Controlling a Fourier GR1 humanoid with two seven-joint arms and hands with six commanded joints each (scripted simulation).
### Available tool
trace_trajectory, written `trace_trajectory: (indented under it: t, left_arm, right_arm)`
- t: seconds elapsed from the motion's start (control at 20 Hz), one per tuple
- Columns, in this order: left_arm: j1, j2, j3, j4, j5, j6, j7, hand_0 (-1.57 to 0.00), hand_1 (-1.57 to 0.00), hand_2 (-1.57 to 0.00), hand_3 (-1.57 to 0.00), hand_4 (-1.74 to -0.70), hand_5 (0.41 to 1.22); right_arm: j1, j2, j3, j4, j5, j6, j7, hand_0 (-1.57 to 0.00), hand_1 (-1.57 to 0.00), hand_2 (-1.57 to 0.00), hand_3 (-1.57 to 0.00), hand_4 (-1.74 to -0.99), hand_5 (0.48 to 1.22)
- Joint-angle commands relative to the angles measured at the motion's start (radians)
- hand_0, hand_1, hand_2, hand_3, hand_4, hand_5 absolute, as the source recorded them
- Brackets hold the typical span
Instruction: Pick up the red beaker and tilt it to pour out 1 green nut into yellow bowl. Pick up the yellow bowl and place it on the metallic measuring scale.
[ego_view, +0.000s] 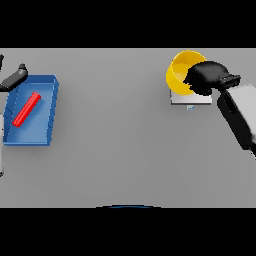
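Observation:
The yellow bowl (181, 71) is at the back right, tilted a little, over the far edge of the metallic scale (190, 98). My right hand (206, 76) covers the bowl's right rim with its fingers curled round it. Whether the bowl rests on the scale I cannot tell, and the hand hides part of the bowl's inside; no green nut shows. The red beaker (26, 109) lies on its side in a blue tray (47, 86) at the far left. My left hand (14, 78) hovers at the tray's back left corner, fingers relaxed and holding nothing.
The blue tray takes up the left edge of the grey table (115, 130). My right forearm (241, 117) crosses the right side beside the scale.

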Motion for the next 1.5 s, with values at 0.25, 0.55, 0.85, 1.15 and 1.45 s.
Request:
trace_trajectory:
  t: [0.25,0.55,0.85,1.15,1.45]
  left_arm:
    - [0.001,0.005,0.003,-0.009,-0.003,-0.004,0.033,0.0,0.0,0.0,0.0,-0.85,0.783]
    - [-0.011,0.009,0.0,0.018,-0.011,0.001,0.005,0.0,0.0,0.0,0.0,-0.84,0.771]
    - [-0.026,0.005,0.002,0.034,-0.005,-0.004,0.011,0.0,0.0,0.0,0.0,-0.85,0.767]
    - [-0.03,0.006,0.0,0.035,-0.01,0.003,0.007,0.0,0.0,0.0,0.0,-0.85,0.772]
    - [-0.026,-0.001,-0.003,0.001,-0.007,0.001,0.024,0.0,0.0,0.0,0.0,-0.86,0.771]
  right_arm:
    - [-0.012,0.001,0.004,0.101,0.009,-0.027,-0.03,-1.45,-1.28,-1.38,-1.55,-1.73,1.221]
    - [-0.035,0.025,0.001,0.176,0.013,-0.049,-0.038,-1.42,-1.23,-1.4,-1.54,-1.728,1.221]
    - [-0.054,0.036,-0.028,0.221,-0.011,-0.004,-0.023,-0.95,-0.69,-0.67,-0.88,-1.564,0.991]
    - [-0.05,0.02,-0.028,0.206,-0.022,0.043,-0.014,-0.3,-0.22,-0.3,-0.51,-1.487,0.848]
    - [-0.058,0.014,-0.005,0.229,0.005,0.038,-0.041,-0.08,-0.06,-0.09,-0.3,-1.424,0.804]
